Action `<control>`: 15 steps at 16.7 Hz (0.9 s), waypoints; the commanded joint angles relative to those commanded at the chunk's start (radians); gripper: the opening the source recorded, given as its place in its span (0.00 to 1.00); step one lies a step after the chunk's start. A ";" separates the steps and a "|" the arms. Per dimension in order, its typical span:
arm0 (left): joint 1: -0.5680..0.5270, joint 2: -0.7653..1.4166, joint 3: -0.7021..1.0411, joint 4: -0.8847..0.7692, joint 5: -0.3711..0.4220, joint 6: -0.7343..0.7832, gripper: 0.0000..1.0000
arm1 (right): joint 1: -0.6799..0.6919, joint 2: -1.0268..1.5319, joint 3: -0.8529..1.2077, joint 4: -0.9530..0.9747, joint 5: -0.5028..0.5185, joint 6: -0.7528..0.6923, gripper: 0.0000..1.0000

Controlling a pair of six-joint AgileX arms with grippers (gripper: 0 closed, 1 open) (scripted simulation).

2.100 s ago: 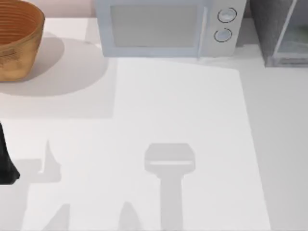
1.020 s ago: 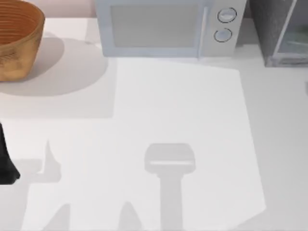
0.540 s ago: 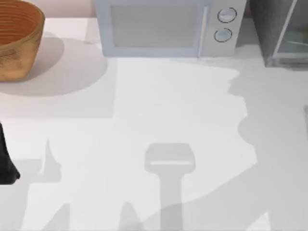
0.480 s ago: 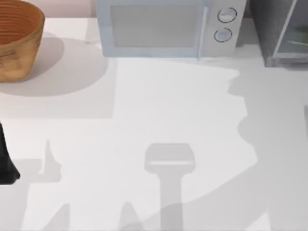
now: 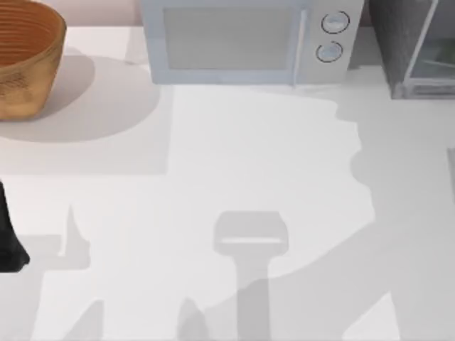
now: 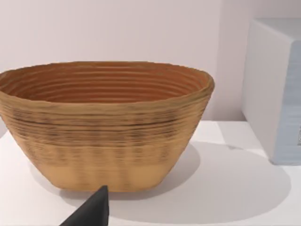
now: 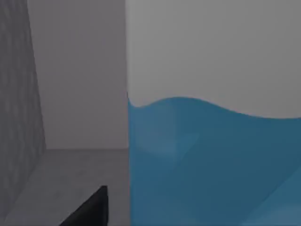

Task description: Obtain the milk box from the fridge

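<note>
Table (image 5: pixel 213 156): plain white and matte, with broad soft grey shadows across it. One large irregular shadow spreads over the right half, and a T-shaped one sits near the front middle.

Back wall: pale and bare, with a faint pink tint behind the basket.

Along the back edge, from left to right, you have a basket (image 5: pixel 25 60), a microwave (image 5: pixel 234 42) and the fridge (image 5: pixel 405 50).
- The basket is woven, orange-brown and ribbed inside. It stands upright at the far left corner.
- The microwave is pale blue-grey, with its door shut and two round knobs (image 5: pixel 333 35) on its right side.
- The fridge is in the far right corner, with dark speckled sides, a pale frame and a greenish panel.

Your left arm (image 5: pixel 8 241) is parked at the table's left edge. In the left wrist view, a dark tip of the left gripper (image 6: pixel 91 212) points toward the basket, which stands well apart from it. You cannot tell whether the left gripper is open or closed.

Your right gripper (image 7: pixel 89 209) is inside the fridge. The speckled wall is on one side and a smooth grey floor lies beneath.

The milk box (image 7: pixel 211 160) stands upright on that floor, just beside the right gripper. You see its white top above a wavy-edged blue side. You cannot tell whether they touch, or whether the right gripper is open or closed.
</note>
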 joint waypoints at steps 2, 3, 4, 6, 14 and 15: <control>0.000 0.000 0.000 0.000 0.000 0.000 1.00 | 0.007 0.041 0.086 -0.041 0.007 0.000 1.00; 0.000 0.000 0.000 0.000 0.000 0.000 1.00 | 0.009 0.055 0.114 -0.058 0.010 -0.001 1.00; 0.000 0.000 0.000 0.000 0.000 0.000 1.00 | 0.011 0.065 0.131 -0.070 0.012 -0.001 1.00; 0.000 0.000 0.000 0.000 0.000 0.000 1.00 | 0.012 0.068 0.138 -0.075 0.013 -0.001 1.00; 0.000 0.000 0.000 0.000 0.000 0.000 1.00 | 0.012 0.068 0.138 -0.075 0.013 -0.001 0.55; 0.000 0.000 0.000 0.000 0.000 0.000 1.00 | 0.012 0.068 0.138 -0.075 0.013 -0.001 0.47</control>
